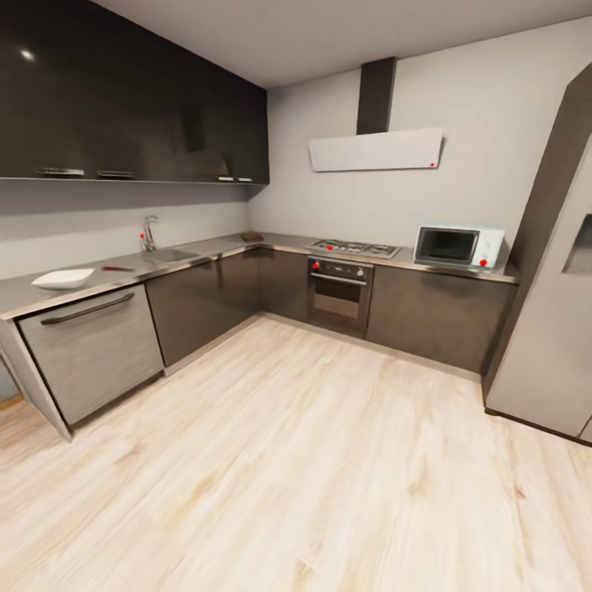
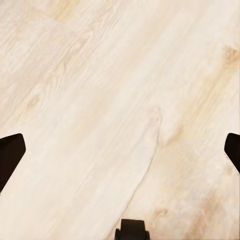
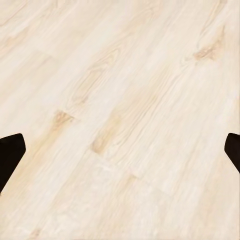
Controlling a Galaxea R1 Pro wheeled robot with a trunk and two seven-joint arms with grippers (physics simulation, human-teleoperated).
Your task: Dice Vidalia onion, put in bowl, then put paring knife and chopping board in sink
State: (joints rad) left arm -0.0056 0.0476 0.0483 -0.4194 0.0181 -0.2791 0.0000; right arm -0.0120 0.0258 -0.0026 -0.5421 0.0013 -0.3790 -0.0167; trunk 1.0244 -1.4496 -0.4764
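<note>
Across the room in the head view, the grey countertop (image 1: pixel 99 284) runs along the left wall. On it lies the white bowl (image 1: pixel 62 278), with the reddish paring knife (image 1: pixel 117 268) just beyond it. Further along are the sink (image 1: pixel 170 255) and its chrome tap (image 1: pixel 149 233). The dark chopping board (image 1: pixel 252 237) lies near the counter's corner. The onion is hidden. My left gripper (image 2: pixel 120 155) and right gripper (image 3: pixel 120 155) both hang open over the pale wooden floor, dark fingertips (image 2: pixel 10 155) far apart, nothing between them.
A dishwasher front (image 1: pixel 92 345) sits under the bowl's end of the counter. Oven (image 1: pixel 339 292) and hob (image 1: pixel 355 247) stand at the back, a microwave (image 1: pixel 458 245) to their right, a tall fridge (image 1: pixel 551 312) at far right. Wide wooden floor (image 1: pixel 312 460) lies between me and the cabinets.
</note>
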